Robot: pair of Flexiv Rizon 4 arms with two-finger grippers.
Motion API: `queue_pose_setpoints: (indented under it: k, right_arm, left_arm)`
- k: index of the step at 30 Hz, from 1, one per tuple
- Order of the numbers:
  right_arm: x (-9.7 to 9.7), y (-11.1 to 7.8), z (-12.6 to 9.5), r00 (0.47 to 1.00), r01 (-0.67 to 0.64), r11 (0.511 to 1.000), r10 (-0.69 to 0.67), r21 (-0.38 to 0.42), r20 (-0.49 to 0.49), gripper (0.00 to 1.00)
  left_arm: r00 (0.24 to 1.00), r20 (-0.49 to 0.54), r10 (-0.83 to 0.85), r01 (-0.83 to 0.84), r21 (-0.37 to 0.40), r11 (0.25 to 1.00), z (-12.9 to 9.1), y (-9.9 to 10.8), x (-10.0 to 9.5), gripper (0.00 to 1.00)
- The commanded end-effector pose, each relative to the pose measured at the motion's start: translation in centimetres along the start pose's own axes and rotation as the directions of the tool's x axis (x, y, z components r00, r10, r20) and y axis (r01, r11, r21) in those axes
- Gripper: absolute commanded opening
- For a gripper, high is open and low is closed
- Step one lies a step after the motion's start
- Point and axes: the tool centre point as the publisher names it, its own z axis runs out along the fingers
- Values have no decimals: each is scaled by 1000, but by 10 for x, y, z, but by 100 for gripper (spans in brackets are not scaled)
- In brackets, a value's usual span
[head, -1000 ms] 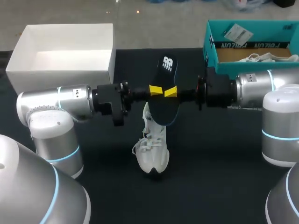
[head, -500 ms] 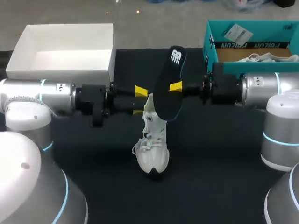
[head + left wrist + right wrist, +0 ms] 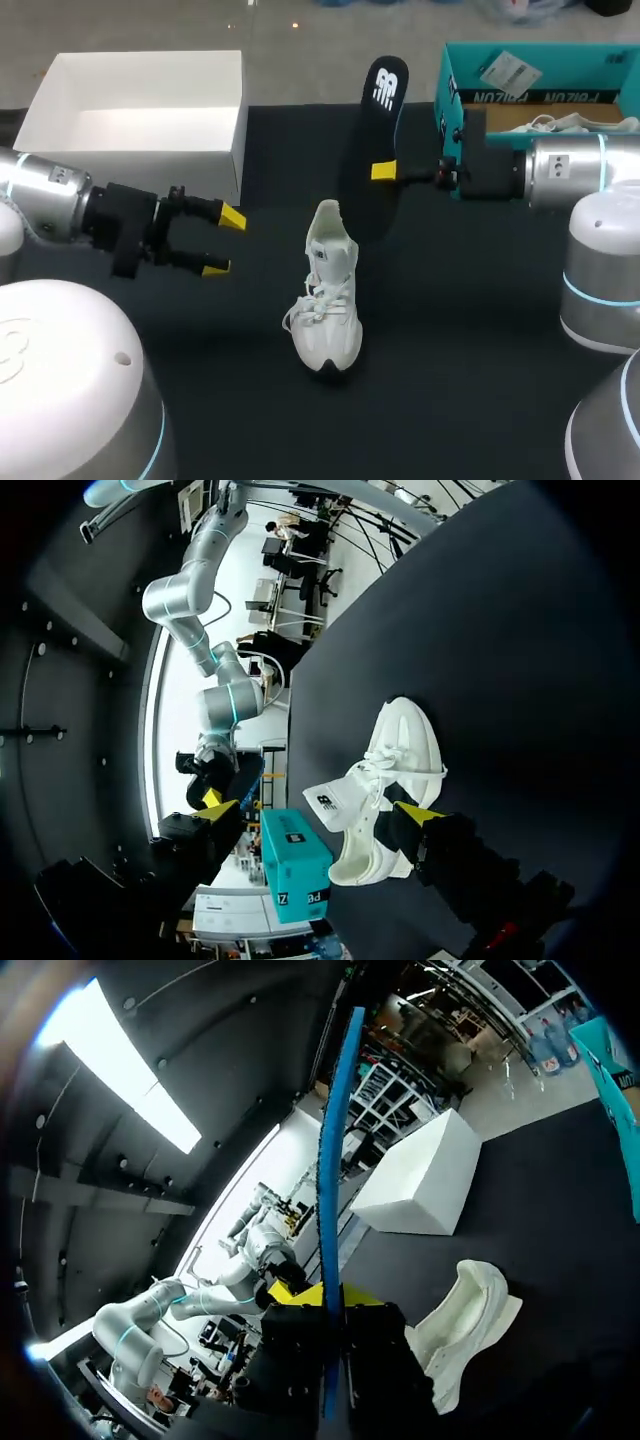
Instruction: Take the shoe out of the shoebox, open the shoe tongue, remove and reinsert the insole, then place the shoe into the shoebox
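Right end effector [image 3: 385, 172] pinches one insole [image 3: 375, 125], left end effector [image 3: 222, 243] gapes empty; one shoe [image 3: 328, 300], one white box [image 3: 130, 160], one teal box [image 3: 600, 60].

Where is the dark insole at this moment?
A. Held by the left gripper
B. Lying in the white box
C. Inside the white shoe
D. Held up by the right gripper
D: the right gripper is shut on the insole, which stands upright outside the white shoe, while the left gripper is open and holds nothing.
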Motion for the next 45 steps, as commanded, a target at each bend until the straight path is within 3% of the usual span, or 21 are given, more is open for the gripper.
queue_pose_setpoints:
  k: [1,9,22,37,40,45]
  right_arm:
    - [-1,3,4,996,78,996,-76,-48,36,0]
    - [-12,15,3,983,164,977,-150,-134,109,0]
    - [-18,27,3,967,203,979,-200,-2,159,0]
    - [-18,27,3,967,203,979,-200,-2,159,0]
    - [-19,22,1,942,269,960,-278,73,187,0]
    - [-29,25,3,918,321,941,-336,105,208,0]
  left_arm:
    - [999,-48,6,-4,41,999,-14,-6,9,100]
    - [985,-172,-19,12,-42,999,-32,-1,30,100]
    - [983,-161,-89,59,-181,982,-38,12,42,100]
    - [983,-161,-89,59,-181,982,-38,12,42,100]
    - [983,-161,-89,59,-181,982,-38,12,42,100]
    - [983,-161,-89,59,-181,982,-38,12,42,100]
